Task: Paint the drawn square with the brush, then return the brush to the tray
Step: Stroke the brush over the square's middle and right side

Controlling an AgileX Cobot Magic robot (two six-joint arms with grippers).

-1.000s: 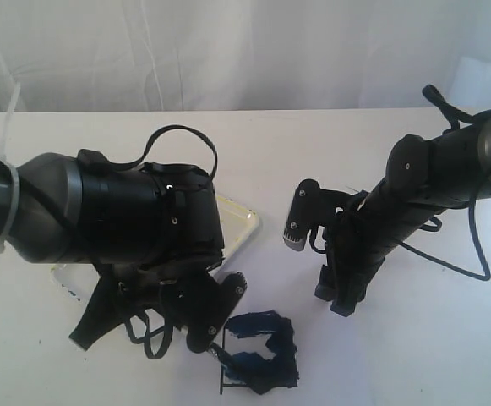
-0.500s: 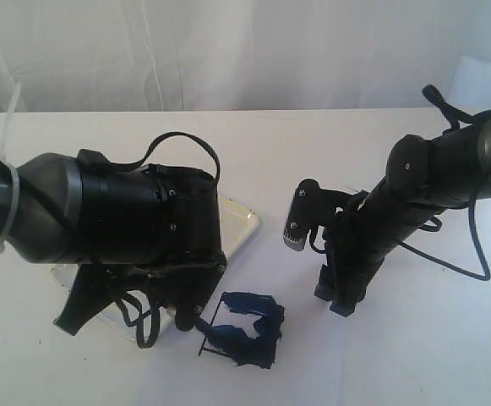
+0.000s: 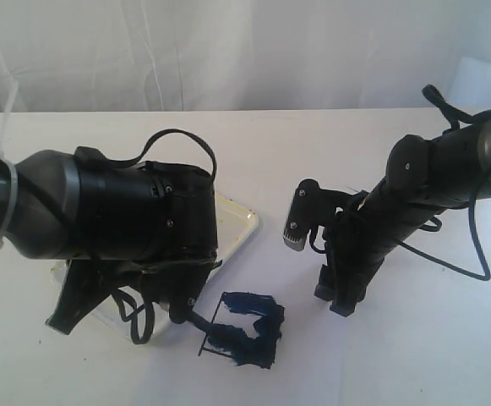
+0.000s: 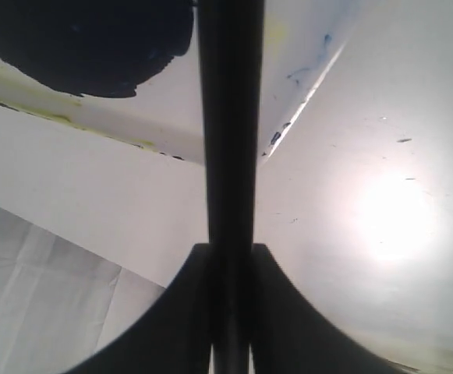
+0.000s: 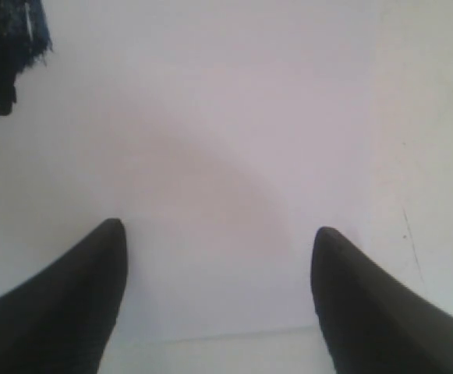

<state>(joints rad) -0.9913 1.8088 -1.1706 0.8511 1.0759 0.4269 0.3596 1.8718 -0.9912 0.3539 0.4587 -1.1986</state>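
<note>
My left gripper (image 3: 182,310) hangs over the tray (image 3: 242,227), left of the drawn square (image 3: 243,326), which is smeared with dark blue paint. In the left wrist view that gripper (image 4: 230,261) is shut on the brush (image 4: 230,132). The brush's black handle runs straight out over the tray's stained rim (image 4: 93,128), beside the blue-black paint puddle (image 4: 86,39); its tip is out of view. My right gripper (image 3: 336,296) points down at the table to the right of the square. It (image 5: 218,238) is open over bare white surface, with the drawn square's blue smear (image 5: 8,54) at the corner.
The bulky left arm (image 3: 101,216) covers most of the tray. A loose black cable (image 3: 473,254) trails from the right arm across the table. A white curtain (image 3: 245,51) closes off the back.
My left gripper has drawn back up and to the left, with the brush still in it and reaching the painted square. The square now sits slightly farther up-left. The right arm is still.
</note>
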